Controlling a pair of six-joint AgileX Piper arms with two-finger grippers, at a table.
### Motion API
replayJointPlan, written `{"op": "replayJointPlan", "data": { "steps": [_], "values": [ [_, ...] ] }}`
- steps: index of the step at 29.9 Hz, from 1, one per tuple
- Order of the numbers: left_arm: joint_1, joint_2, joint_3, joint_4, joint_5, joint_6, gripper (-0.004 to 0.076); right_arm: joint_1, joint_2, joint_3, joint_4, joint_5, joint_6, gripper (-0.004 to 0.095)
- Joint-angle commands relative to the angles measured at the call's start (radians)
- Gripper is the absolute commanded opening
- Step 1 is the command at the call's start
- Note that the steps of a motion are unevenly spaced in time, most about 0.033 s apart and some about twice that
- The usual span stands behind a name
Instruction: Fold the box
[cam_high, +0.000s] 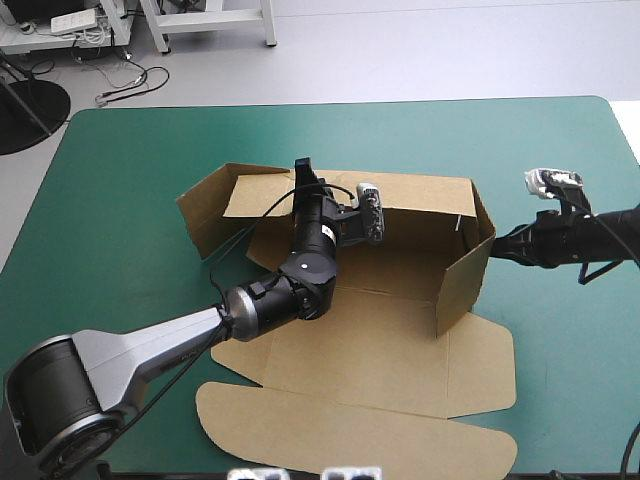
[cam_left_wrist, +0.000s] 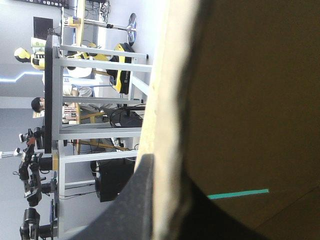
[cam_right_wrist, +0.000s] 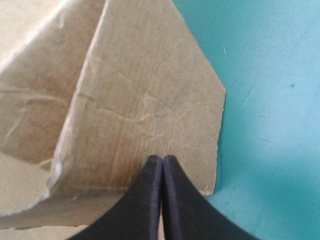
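The brown box lies half raised at the table's middle, its back wall and right end wall upright and the lid flat toward the near edge. My left gripper sits on the back wall's top edge near its left end. In the left wrist view it is shut on the box, whose pale cut edge runs between the black fingers. My right gripper is shut, its tip against the outer face of the right end wall, with nothing between the fingers.
A loose left flap angles outward from the box's back-left corner. Bare teal-green cover shows left, right and behind the box, widest on the right under my right arm and toward the far edge.
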Motion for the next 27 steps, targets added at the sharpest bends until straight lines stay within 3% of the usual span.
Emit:
{"op": "replayJointPlan", "data": {
  "steps": [1, 5, 9, 13, 18, 21, 27],
  "values": [
    [-0.001, -0.017, -0.009, -0.095, -0.019, 0.016, -0.001, -0.003, -0.094, 0.103, 0.158, -0.122, -0.152, -0.0019],
    [-0.001, -0.017, -0.009, -0.095, -0.019, 0.032, -0.001, -0.003, -0.13, 0.238, 0.36, -0.243, -0.391, -0.0019],
    [-0.001, -0.017, -0.009, -0.095, -0.023, 0.032, -0.001, 0.009, -0.132, 0.31, 0.515, -0.251, -0.604, -0.0018],
    [-0.001, -0.017, -0.009, -0.092, -0.025, 0.032, -0.001, 0.019, -0.134, 0.323, 0.511, -0.243, -0.628, -0.0003],
    [-0.001, -0.017, -0.009, -0.089, -0.027, 0.032, -0.001, 0.019, -0.15, 0.323, 0.422, -0.192, -0.633, 0.0009],
    [-0.001, -0.017, -0.009, -0.089, -0.027, 0.032, -0.001, 0.019, -0.162, 0.323, 0.353, -0.19, -0.633, 0.0093],
    [-0.001, -0.017, -0.009, -0.089, -0.027, 0.032, -0.001, 0.019, -0.172, 0.323, 0.35, -0.176, -0.693, 0.0445]
  ]
}}
